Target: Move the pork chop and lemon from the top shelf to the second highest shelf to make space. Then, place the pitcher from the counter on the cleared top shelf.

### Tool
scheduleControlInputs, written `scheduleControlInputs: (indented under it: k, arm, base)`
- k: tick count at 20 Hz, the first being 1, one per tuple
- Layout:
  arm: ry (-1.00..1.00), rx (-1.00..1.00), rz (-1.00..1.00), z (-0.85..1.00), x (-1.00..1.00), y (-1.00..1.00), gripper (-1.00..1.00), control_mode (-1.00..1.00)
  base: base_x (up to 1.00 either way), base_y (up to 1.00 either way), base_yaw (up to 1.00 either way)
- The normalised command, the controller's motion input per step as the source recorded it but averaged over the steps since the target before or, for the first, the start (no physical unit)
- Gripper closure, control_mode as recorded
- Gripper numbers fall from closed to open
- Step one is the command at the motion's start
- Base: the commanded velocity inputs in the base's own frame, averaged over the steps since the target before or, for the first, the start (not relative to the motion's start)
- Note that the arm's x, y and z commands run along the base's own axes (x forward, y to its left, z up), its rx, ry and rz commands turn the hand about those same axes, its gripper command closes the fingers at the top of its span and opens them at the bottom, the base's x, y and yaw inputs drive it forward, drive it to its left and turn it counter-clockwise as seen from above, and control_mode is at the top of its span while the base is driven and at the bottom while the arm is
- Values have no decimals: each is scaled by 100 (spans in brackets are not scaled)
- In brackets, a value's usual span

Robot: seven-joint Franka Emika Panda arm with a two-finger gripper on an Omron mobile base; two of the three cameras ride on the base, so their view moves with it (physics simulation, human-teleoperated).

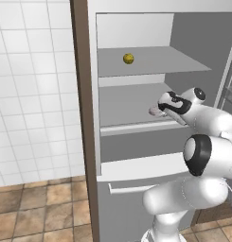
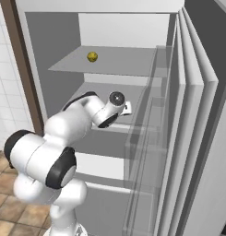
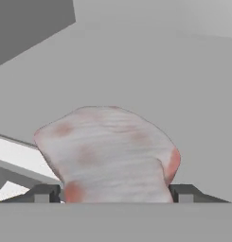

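Nearest my hand camera, the pork chop (image 3: 108, 153) lay close up, a pale pink slab with reddish blotches, sitting between the two dark fingertips (image 3: 45, 193) of the gripper (image 3: 112, 194). I saw one tip on each side of the meat, set wide apart, with the pads holding its sides. From the left base camera I noted the pork chop (image 1: 154, 111) as a small pink patch held in the gripper above the second highest shelf (image 1: 124, 101), near that shelf's front edge. The arm reached into the open fridge at that level, with the hand close over the shelf surface. In the right base camera the hand hid the meat, and I saw the wrist over the second highest shelf (image 2: 86, 99), close to the front rim. The lemon (image 1: 128, 58) sat alone on the top shelf (image 1: 150, 61), well apart from the gripper and one level above it. From the right side I logged the lemon (image 2: 92, 56) toward the back left of the top shelf (image 2: 119, 62). The fridge door stood open on the right, its clear door bins (image 2: 146, 138) beside the arm.
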Motion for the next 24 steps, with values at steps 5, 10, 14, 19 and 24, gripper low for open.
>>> scheduleControlInputs:
  k: [5,10,14,19,24]
  arm:
    - [1,0,0,-35,55,-1,100,-100]
    - [0,0,0,-13,64,0,100,-100]
    - [0,0,0,0,76,0,-100,-100]
    - [0,0,0,1,48,-7,-100,-100]
    - [-1,0,0,18,-2,-5,-100,-100]
  base:
    - [0,0,0]
    - [0,0,0]
    - [0,0,0]
    - [0,0,0]
    - [0,0,0]
